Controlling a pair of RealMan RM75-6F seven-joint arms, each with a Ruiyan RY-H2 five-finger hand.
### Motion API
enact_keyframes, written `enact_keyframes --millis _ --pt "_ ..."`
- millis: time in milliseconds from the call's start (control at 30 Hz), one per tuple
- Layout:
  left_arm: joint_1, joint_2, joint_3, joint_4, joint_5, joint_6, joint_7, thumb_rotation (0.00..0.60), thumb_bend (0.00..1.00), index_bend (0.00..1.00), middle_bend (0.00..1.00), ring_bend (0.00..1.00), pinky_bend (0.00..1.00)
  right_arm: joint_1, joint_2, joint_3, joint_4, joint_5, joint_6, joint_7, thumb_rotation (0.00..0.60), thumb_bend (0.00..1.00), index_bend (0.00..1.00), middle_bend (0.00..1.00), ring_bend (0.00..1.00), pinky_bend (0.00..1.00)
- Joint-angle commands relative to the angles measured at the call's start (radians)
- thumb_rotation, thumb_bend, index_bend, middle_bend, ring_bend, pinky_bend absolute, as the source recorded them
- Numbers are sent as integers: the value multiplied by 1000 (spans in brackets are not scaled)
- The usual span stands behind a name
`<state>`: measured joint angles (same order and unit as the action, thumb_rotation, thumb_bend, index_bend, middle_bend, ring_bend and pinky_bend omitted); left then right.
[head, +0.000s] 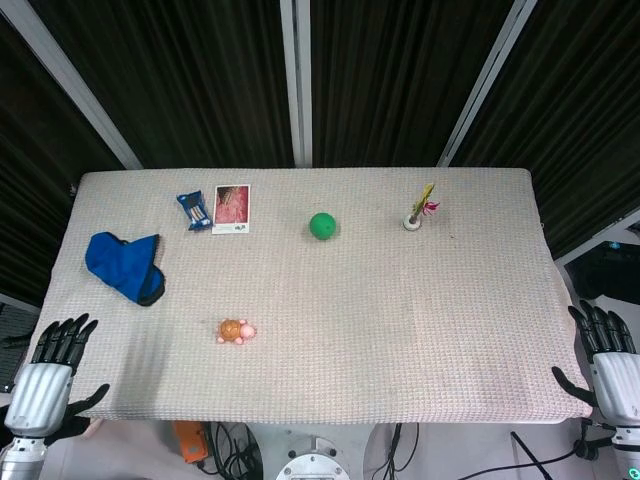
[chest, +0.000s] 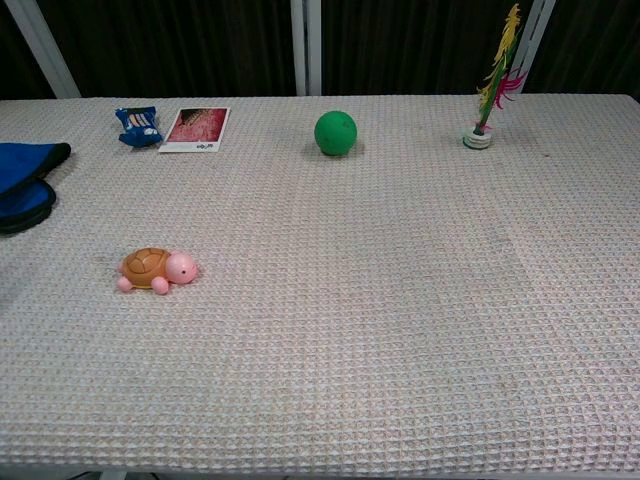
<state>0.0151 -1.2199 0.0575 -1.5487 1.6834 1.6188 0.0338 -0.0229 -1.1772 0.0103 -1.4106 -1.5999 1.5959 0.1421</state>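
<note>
Your left hand (head: 45, 375) rests just off the desk's near left corner, fingers spread, holding nothing. Your right hand (head: 610, 365) sits at the near right corner, likewise released and empty. Nothing is grasped or touched yet; judged from this, all handling is still ahead.

Items on the desk (head: 400, 330), covered in a pale waffle-weave cloth:
- Toy turtle (head: 236, 331), pink and orange, smooth moulded plastic, domed shell; near left, well apart from your left hand.
- Blue cloth (head: 125, 265), soft, crumpled, dark-edged; left side.
- Blue packet (head: 194, 210), small and glossy, just beside a flat printed card (head: 232, 209); far left.
- Green ball (head: 321, 225), round, matte; far centre.
- Feathered shuttlecock (head: 418, 210), upright on a round base; far right.
</note>
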Motion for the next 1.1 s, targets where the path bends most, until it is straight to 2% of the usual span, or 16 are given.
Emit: enact_keyframes --millis 33,200,367,533,800,967,1100 --pt "0 1 1 -1 0 -2 -1 600 154 19 0 0 0 0 0 0 0 0 0 -1 600 153 0 0 0 0" --pt "-7 5 -3 -12 4 -5 0 600 161 19 0 0 0 0 2 0 -2 -2 1 -1 600 153 0 0 0 0" --pt "-40 9 -16 -50 29 -29 30 600 213 24 11 0 0 1 3 3 -1 4 1 2 600 153 0 0 0 0" --pt "-131 -15 -38 -116 33 -162 90 600 215 68 46 0 0 3 1 4 -5 5 -3 -5 600 153 0 0 0 0" --pt "-286 -144 -106 -116 -90 -413 159 600 214 78 57 0 0 4 5 4 -1 13 -12 2 600 153 0 0 0 0" --pt "-334 -212 -122 -94 -185 -506 219 600 215 121 92 0 0 0 11 10 17 33 -17 29 600 153 0 0 0 0" --pt "-355 -245 -132 -82 -239 -534 248 600 232 157 122 0 0 -3 12 12 34 43 -19 51 600 153 0 0 0 0"
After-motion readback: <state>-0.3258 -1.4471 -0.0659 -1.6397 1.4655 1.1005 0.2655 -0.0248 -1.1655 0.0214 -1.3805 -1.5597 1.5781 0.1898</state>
